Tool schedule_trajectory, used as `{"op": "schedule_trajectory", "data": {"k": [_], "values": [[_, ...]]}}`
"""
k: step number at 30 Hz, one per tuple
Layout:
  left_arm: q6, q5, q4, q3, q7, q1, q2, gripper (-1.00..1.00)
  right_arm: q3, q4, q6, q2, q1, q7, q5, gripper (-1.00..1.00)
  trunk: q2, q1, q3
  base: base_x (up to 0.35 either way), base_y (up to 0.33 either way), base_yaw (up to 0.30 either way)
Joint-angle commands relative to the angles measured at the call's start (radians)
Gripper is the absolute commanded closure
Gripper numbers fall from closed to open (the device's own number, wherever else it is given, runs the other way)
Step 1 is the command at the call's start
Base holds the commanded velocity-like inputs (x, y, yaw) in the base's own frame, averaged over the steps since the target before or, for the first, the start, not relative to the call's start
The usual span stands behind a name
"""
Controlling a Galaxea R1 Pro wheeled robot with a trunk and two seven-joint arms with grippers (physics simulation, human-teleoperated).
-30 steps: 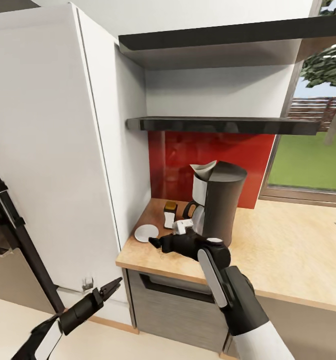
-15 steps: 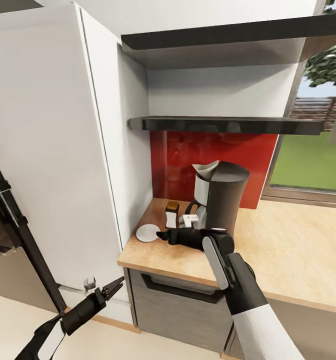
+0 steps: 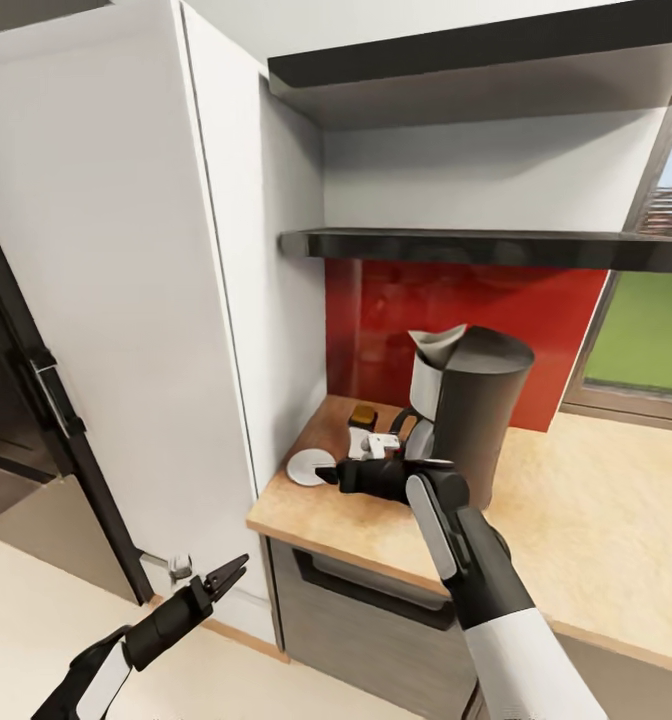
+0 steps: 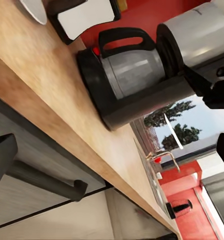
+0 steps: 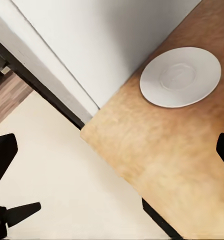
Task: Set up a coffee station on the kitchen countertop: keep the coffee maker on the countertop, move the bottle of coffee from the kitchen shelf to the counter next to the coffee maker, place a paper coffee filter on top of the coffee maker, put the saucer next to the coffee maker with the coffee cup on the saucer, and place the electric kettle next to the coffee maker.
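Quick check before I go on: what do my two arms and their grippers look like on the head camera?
Both arms are white on the upper segments and black toward the wrist. The right arm has a light grey strip along its black forearm and ends in a black gripper. The left arm is slimmer in view, ending in a black gripper with two thin pointed fingers. No loose cables or markings are visible.

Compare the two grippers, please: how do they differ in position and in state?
The right gripper is held above the countertop, close to the white saucer; the left gripper hangs low, in front of the cabinet, below counter height. The right gripper's fingers stand wide apart in its wrist view; the left gripper's fingers are open just as widely. Both are dark and hold nothing.
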Motion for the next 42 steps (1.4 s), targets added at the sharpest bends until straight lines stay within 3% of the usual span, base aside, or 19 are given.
{"op": "schedule_trajectory", "data": {"k": [1, 13, 16, 23, 42], "values": [[0.009, 0.003, 0.000, 0.000, -0.002, -0.001, 0.000, -1.00, -0.001, 0.013, 0.004, 0.000, -0.001, 0.004, 0.002, -1.00, -0.002, 0.001, -0.003, 0.207, -0.212, 0.119], [0.018, 0.005, -0.004, -0.001, -0.009, -0.001, -0.003, -1.00, -0.001, 0.025, 0.004, 0.000, -0.001, 0.003, 0.003, -1.00, -0.002, 0.001, -0.004, 0.104, -0.069, 0.016], [0.048, 0.016, -0.005, 0.003, -0.014, -0.001, 0.000, -1.00, 0.001, 0.027, 0.004, 0.000, -0.001, 0.002, 0.004, -1.00, -0.002, 0.001, -0.006, 0.002, -0.001, 0.098], [0.168, 0.046, -0.005, 0.001, -0.148, -0.007, 0.016, -1.00, 0.003, 0.029, 0.004, 0.000, -0.001, 0.002, 0.002, -1.00, -0.002, 0.001, -0.009, 0.000, 0.000, 0.070], [0.179, 0.048, -0.003, 0.001, -0.164, -0.005, 0.018, -1.00, 0.003, 0.027, 0.003, 0.000, -0.001, 0.001, 0.000, -1.00, -0.002, 0.001, -0.010, 0.076, 0.000, 0.019]]}}
